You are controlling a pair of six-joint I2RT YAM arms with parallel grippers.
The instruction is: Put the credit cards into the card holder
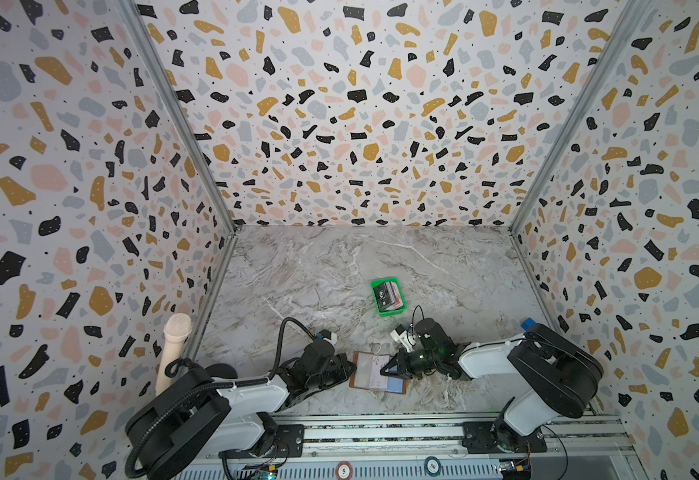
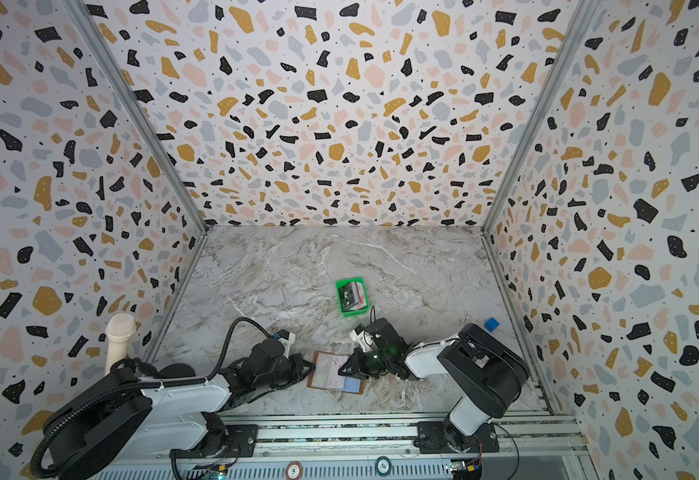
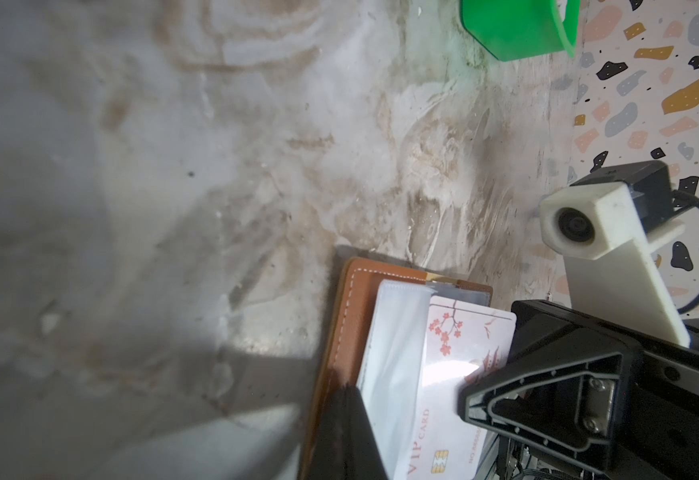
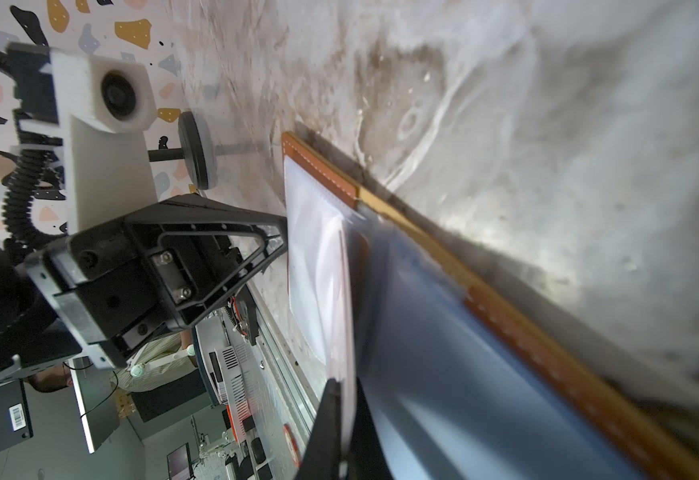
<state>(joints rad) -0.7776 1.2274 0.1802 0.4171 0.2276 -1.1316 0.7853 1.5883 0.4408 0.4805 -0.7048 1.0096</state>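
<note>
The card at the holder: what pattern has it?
The card is pale pink with blossom branches; left wrist view shows it best.

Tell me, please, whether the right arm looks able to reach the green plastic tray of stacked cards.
Likely yes: bare marble tabletop lies between. But the right gripper is shut on a white blossom-print card over the tan leather card holder.

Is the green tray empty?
No, a stack of cards lies inside the tray, as both top views show.
</note>
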